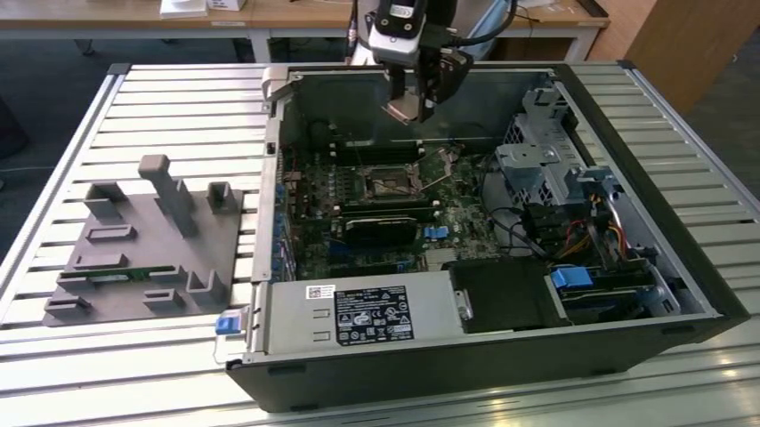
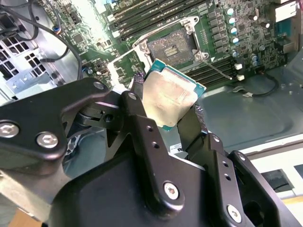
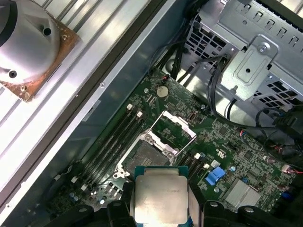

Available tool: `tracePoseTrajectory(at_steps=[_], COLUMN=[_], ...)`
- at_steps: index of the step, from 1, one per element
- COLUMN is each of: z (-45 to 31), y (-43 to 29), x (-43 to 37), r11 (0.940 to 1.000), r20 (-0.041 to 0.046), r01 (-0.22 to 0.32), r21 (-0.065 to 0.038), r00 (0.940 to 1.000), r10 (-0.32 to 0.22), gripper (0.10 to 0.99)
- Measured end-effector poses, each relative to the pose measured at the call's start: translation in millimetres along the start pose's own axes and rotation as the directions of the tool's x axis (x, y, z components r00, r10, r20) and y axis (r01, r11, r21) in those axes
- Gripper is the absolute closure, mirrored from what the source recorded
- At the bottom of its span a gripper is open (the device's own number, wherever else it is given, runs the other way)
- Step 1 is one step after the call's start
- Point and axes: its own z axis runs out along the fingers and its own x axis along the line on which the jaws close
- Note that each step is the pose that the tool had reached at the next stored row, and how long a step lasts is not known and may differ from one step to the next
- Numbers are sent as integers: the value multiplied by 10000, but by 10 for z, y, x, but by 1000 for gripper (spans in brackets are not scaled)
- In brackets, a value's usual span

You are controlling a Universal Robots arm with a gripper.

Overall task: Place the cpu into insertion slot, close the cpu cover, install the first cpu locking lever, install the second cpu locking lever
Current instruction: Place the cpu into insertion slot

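Slatted counter (image 1: pixel 178 107) carries an open computer case (image 1: pixel 475 360). We find the jaws clenched on the cpu (image 2: pixel 170 97), above the insertion slot (image 2: pixel 173 46) and well apart. We judge a level descent essential, with edges square and no force.

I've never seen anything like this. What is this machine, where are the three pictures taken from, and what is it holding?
It is a robot arm whose tool hangs over an open computer case on a slatted table. The exterior view comes from a camera off the arm; both wrist views from cameras riding on it. The tool grips the cpu, a flat silver chip; the insertion slot lies empty, its cpu cover raised. A grey holder lies at the exterior view's left.
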Motion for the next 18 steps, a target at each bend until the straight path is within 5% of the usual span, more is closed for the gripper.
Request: tracePoseTrajectory(at_steps=[8, 14, 18], z=[28, 43, 74], y=[-3, -4, -6], x=[0, -1, -1], r11=[9994, 9909, 9882], r20=[29, 115, 130], r01=[-332, -1348, -1529], r21=[-5, -28, -31], r00=[9994, 9908, 9882], r10=[332, 1348, 1529], gripper=[549, 549, 549])
